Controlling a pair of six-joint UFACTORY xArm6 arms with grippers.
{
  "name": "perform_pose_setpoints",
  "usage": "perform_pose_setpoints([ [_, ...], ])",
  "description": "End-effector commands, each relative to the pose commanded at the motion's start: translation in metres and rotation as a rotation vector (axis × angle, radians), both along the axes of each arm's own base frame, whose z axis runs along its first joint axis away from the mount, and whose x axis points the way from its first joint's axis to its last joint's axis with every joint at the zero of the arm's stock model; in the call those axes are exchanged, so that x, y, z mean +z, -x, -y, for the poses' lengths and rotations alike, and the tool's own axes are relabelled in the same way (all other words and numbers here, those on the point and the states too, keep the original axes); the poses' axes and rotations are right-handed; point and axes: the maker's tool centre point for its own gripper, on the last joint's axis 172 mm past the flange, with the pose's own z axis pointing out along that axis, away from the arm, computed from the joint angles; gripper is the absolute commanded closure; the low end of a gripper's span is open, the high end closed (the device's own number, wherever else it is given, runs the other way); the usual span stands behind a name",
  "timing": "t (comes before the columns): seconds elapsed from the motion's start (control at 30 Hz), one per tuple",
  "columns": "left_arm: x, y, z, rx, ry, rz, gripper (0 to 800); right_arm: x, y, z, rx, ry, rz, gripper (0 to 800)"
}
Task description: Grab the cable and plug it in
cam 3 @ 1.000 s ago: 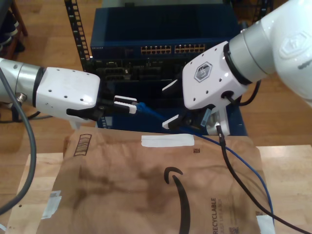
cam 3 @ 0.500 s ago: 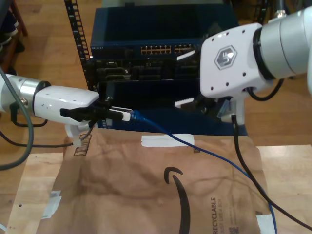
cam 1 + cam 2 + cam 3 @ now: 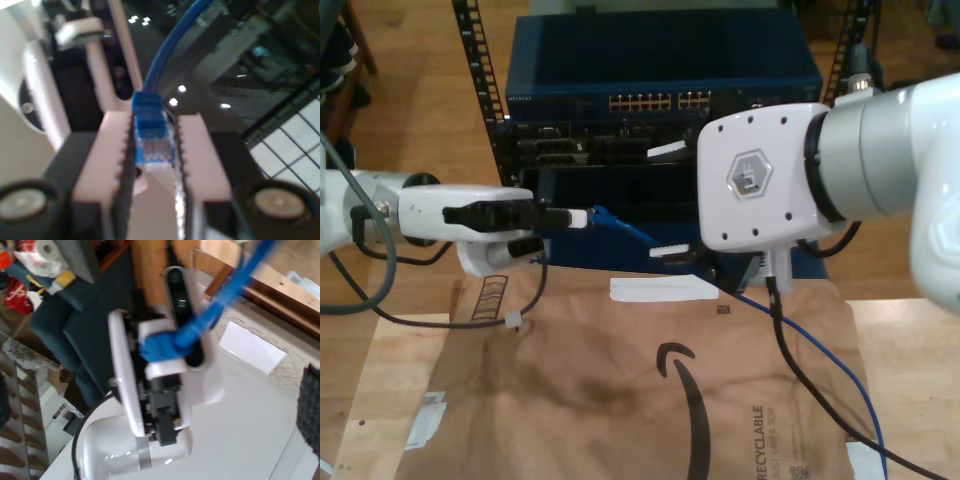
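**Exterior view: plug now held by one pincer alone, the other is open**

The tall dark-blue network rack (image 3: pixel 660 60) stands behind the pale wooden counter (image 3: pixel 910 330), on which a flat brown paper mailer (image 3: pixel 620 400) lies.

A second ago my second pincer (image 3: pixel 662 200) was a little lower and already open near the line beside the other arm. Now it sits higher, in front of the rack towards the exterior view's right, with its white fingers spread wide and nothing between them. My first pincer (image 3: pixel 575 216), on the exterior view's left, has rolled to a flatter pose at about the same spot. It is pressed onto the end of the thin bright-blue ethernet cable (image 3: pixel 630 232), which runs from it across the mailer to the exterior view's lower right.

I judge that the regrasp is not finished and that closing my second pincer on the cable's end comes next.

In the first wrist view the small clear plastic plug (image 3: pixel 154 150) lies between the toothed pads, and the cable leads away from the camera. The tip seems to point back towards the wrist, which would make insertion awkward, though blur leaves this uncertain. The far end of the cable is cut off at the frame edge.
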Motion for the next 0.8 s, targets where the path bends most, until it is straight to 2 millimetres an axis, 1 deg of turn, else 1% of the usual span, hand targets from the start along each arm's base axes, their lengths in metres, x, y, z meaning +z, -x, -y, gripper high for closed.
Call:
perform_pose_setpoints([
  [0.03, 0.001, 0.001, 0.000, -0.005, 0.007, -0.003, 797, 0.004, 0.000, -0.003, 0.002, -0.004, 0.011, 27],
  [0.13, 0.014, 0.000, -0.003, -0.020, 0.065, -0.001, 797, 0.014, 0.002, -0.012, 0.014, -0.015, 0.031, 29],
  [0.23, 0.020, 0.002, -0.004, -0.031, 0.088, -0.011, 798, 0.012, 0.014, -0.025, 0.049, -0.017, 0.030, 32],
  [0.37, 0.030, -0.001, -0.007, -0.021, 0.128, -0.009, 797, 0.018, 0.014, -0.034, 0.044, -0.027, 0.075, 36],
  [0.4, 0.030, -0.001, -0.008, -0.023, 0.133, -0.010, 798, 0.015, 0.012, -0.036, 0.043, -0.023, 0.077, 39],
  [0.47, 0.033, 0.003, -0.008, -0.035, 0.144, -0.011, 797, 0.011, 0.009, -0.037, 0.037, -0.017, 0.078, 39],
  [0.57, 0.035, 0.007, -0.008, -0.047, 0.154, -0.014, 795, 0.015, 0.000, -0.034, 0.024, -0.009, 0.124, 43],
  [0.8, 0.037, 0.014, -0.010, -0.068, 0.174, -0.025, 794, 0.023, 0.000, -0.040, 0.027, -0.013, 0.167, 47],
])
